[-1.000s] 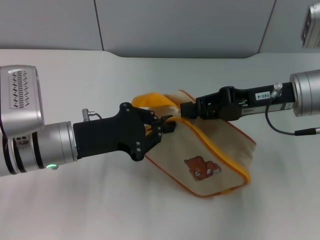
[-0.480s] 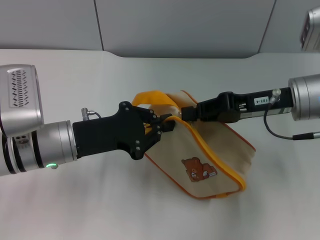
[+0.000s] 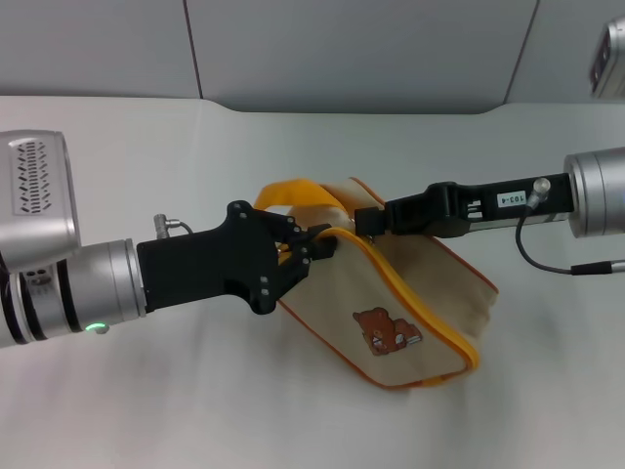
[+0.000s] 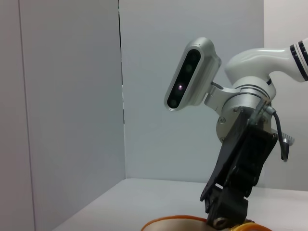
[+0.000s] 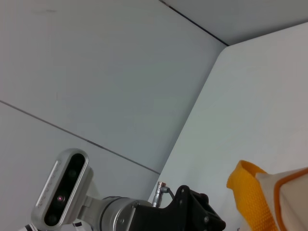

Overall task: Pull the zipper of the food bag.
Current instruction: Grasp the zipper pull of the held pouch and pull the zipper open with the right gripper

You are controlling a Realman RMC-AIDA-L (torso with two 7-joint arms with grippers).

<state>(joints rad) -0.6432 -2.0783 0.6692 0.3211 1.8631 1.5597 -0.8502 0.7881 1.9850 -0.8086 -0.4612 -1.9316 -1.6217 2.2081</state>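
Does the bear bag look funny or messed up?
A little. The food bag lies tilted on the table, with its corner by the left gripper raised. The right gripper meets it at that corner, where the zipper starts. Its yellow strap handle flops behind. Nothing looks torn or spilled.

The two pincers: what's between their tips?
Head view: left pincer and right pincer meet over the food bag; between them, its yellow zipper.
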